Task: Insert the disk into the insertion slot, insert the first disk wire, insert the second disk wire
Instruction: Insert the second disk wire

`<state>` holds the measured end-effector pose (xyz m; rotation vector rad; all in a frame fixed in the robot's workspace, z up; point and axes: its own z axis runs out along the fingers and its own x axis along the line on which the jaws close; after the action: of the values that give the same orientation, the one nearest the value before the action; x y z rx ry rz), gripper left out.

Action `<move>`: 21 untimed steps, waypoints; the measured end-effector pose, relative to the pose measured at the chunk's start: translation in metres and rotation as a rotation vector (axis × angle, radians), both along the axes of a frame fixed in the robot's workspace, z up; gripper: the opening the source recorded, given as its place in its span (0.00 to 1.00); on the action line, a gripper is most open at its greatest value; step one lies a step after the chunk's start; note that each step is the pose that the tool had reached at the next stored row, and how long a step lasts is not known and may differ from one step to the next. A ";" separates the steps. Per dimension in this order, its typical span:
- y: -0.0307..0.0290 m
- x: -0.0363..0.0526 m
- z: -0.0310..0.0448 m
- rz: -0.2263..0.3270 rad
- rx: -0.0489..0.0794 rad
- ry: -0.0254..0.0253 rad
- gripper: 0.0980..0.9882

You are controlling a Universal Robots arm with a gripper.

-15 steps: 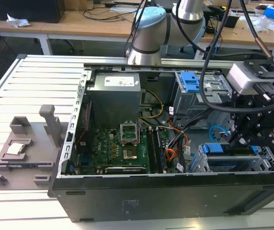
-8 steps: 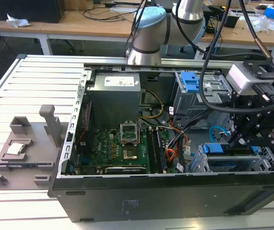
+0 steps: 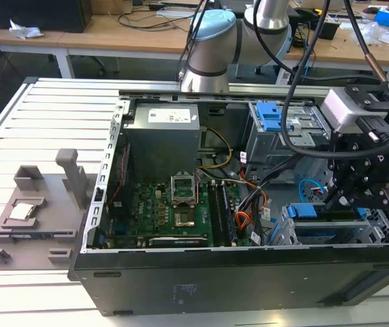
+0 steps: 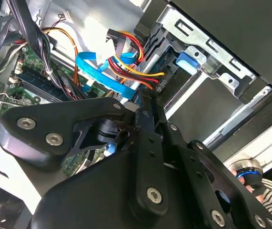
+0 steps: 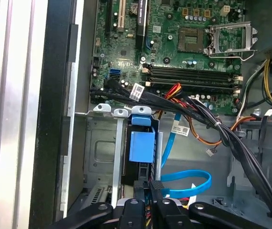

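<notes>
The disk (image 5: 140,145), in its bright blue frame, sits inside the insertion slot (image 5: 102,143), a silver metal cage at the case's front corner (image 3: 286,231). The first disk wire (image 4: 140,71), a red, yellow and black bundle, runs to a dark plug against the disk's end. The second disk wire (image 5: 188,183), a light blue flat cable, curls in a loop and ends at my fingertips. In both wrist views my gripper (image 5: 150,183) (image 4: 144,102) hangs just behind the disk, its fingers closed on that cable's plug end. In the exterior view the gripper (image 3: 337,197) is low inside the case on the right.
A thick black cable bundle (image 5: 197,109) crosses above the cage. The motherboard (image 3: 174,211) and power supply (image 3: 163,126) fill the case's left part. A taller grey bay with a blue latch (image 3: 272,116) stands behind. A grey fixture (image 3: 37,211) lies on the slatted table.
</notes>
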<state>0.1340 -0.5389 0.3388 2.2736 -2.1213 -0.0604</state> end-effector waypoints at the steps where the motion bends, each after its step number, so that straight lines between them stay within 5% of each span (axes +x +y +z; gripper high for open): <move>1: 0.0000 0.0000 -0.0016 0.000 0.000 0.0000 0.07; 7: 0.0000 0.0000 -0.0037 0.000 0.000 0.0000 0.07; 10: 0.0000 0.0000 -0.0029 0.000 0.001 0.0000 0.15; 19: 0.0026 -0.0001 0.0481 0.000 0.000 0.0000 0.14; 21: 0.0044 0.0000 0.0538 0.000 0.000 0.0000 0.00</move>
<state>0.1340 -0.5345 0.3926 2.2738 -2.1215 -0.0609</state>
